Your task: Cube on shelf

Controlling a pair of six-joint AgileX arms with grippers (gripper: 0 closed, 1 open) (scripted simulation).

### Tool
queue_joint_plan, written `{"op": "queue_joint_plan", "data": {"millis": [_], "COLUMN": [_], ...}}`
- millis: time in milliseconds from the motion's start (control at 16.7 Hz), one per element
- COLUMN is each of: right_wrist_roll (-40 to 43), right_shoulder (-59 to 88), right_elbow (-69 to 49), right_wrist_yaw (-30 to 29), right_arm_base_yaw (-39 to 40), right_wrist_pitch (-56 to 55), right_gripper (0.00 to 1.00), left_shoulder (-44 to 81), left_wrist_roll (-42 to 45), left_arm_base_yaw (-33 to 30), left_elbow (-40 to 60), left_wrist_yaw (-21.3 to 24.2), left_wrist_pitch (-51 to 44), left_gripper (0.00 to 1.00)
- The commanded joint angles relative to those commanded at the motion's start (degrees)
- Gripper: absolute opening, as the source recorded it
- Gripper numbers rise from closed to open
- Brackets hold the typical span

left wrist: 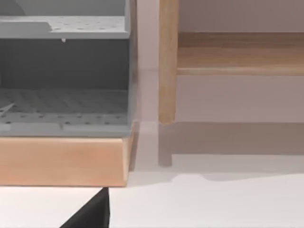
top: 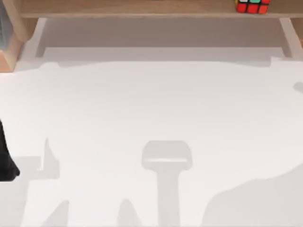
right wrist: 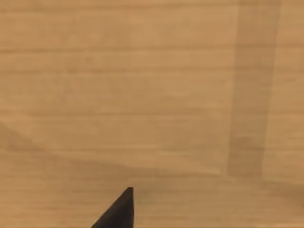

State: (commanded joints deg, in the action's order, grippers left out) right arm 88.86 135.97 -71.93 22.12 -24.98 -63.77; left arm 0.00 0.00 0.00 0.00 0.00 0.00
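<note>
From above, the cube sits on the wooden shelf toward its right end, well apart from the left arm at the white table's left edge. The left wrist view shows a grey perforated rack on a wood base, beside a shelf post. The right wrist view shows smooth wood grain; I cannot tell either gripper's state.

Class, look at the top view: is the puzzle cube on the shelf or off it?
On it. The cube rests on the wooden shelf board near its right end, above the white table.
</note>
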Motion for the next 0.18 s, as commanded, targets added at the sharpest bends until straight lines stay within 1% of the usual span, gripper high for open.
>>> {"op": "queue_joint_plan", "data": {"millis": [180], "right_wrist_roll": [0.0], "right_shoulder": [0.0], "right_elbow": [0.0], "right_wrist_yaw": [0.0], "right_arm_base_yaw": [0.0], "right_wrist_pitch": [0.0], "right_gripper": [1.0], "left_shoulder": [0.0], "left_wrist_roll": [0.0], "left_arm_base_yaw": [0.0], "left_elbow": [0.0], "left_wrist_yaw": [0.0], "left_wrist_pitch": [0.0], "left_gripper": [1.0]}}
